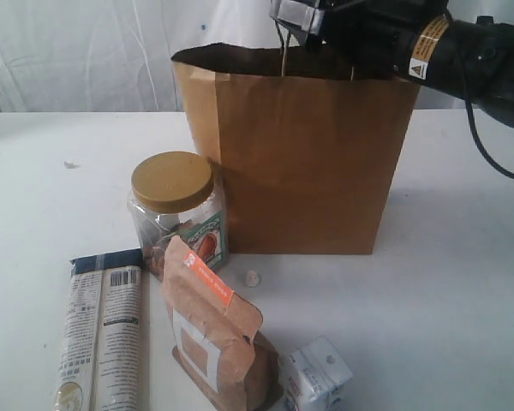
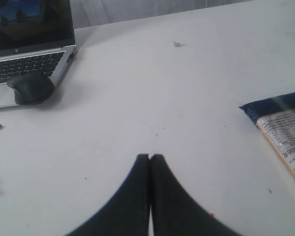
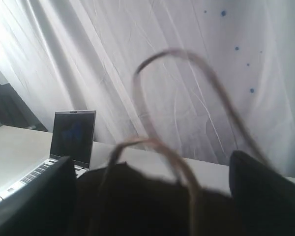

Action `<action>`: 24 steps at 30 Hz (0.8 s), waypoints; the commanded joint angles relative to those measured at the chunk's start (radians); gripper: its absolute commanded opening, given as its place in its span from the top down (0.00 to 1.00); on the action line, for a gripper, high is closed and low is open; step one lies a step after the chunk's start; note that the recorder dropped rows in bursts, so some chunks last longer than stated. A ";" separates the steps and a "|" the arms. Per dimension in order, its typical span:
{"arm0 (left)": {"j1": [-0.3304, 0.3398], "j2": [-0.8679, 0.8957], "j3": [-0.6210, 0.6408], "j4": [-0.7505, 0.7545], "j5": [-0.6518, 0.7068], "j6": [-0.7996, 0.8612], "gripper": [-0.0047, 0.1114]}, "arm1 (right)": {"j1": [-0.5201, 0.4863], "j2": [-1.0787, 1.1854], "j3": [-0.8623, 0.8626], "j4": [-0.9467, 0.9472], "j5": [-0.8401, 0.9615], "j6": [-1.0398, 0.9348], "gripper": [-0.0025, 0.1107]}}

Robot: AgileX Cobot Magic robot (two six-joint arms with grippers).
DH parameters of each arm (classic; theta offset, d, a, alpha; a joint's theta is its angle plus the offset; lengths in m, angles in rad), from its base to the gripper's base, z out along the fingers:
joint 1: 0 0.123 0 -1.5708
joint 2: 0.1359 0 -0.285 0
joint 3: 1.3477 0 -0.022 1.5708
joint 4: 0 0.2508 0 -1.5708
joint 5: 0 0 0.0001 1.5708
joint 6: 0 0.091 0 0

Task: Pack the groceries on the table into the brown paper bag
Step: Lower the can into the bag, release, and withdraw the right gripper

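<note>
White table (image 1: 463,282): brown paper bag (image 1: 308,163) mouth seemingly between spread right fingers (image 3: 265,196).

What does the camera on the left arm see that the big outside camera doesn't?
Only the left wrist view shows the laptop, the dark mouse and the left fingers pressed shut. Only the exterior view shows the brown paper bag, the yellow-lidded jar, the brown pouch, the small white carton and the right arm above the bag. Both show the white table and the long printed packet.
</note>
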 commanded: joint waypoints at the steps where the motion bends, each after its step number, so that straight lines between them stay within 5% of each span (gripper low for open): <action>1: -0.006 -0.004 0.004 -0.004 -0.003 -0.001 0.96 | -0.001 -0.008 -0.006 -0.013 0.010 0.003 0.29; 16: -0.006 -0.004 0.004 -0.004 -0.003 -0.001 0.96 | -0.001 -0.174 -0.006 -0.017 0.001 0.050 0.29; 19: -0.006 -0.004 0.004 -0.004 -0.003 -0.001 0.96 | -0.001 -0.263 -0.006 -0.153 0.024 0.060 0.29; 24: -0.006 -0.004 0.004 -0.004 -0.003 -0.001 0.96 | -0.001 -0.358 -0.004 -0.298 0.295 0.082 0.30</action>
